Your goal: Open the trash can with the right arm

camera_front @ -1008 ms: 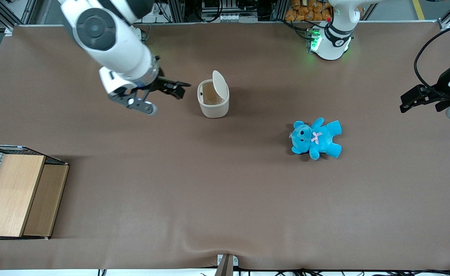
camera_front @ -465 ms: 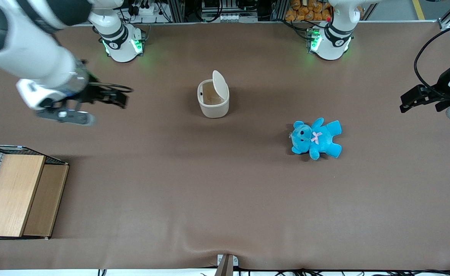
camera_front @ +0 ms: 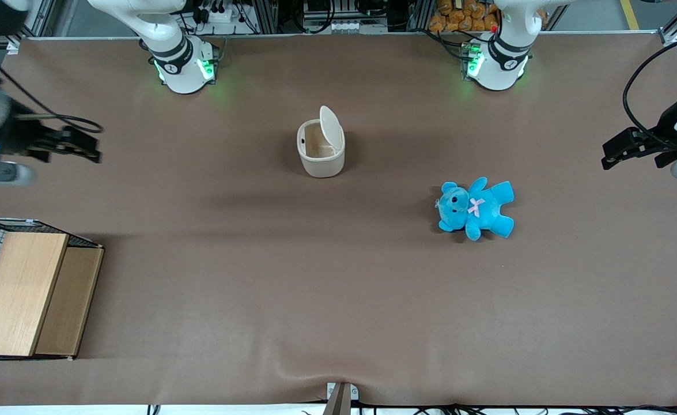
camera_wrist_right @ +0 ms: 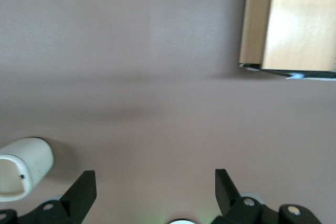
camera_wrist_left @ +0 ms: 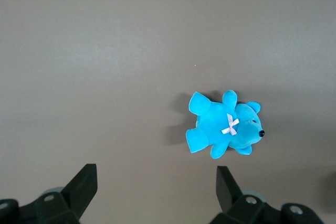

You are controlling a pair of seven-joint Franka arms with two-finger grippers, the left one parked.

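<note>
The beige trash can (camera_front: 320, 151) stands on the brown table (camera_front: 338, 288), its flip lid (camera_front: 330, 127) tilted up and its inside showing. It also shows in the right wrist view (camera_wrist_right: 23, 168). My right arm's gripper (camera_front: 61, 147) is open and empty. It hangs over the working arm's end of the table, far from the can and well above the cloth. In the right wrist view the gripper (camera_wrist_right: 155, 187) holds nothing between its spread fingers.
A blue teddy (camera_front: 475, 208) lies on the table toward the parked arm's end, nearer the front camera than the can. A wooden box (camera_front: 30, 294) in a wire basket sits at the working arm's end near the front edge; it shows in the right wrist view (camera_wrist_right: 289, 22).
My right arm has swung away from the trash can toward its own end of the table. The can's lid stays up. Nothing else moved.
</note>
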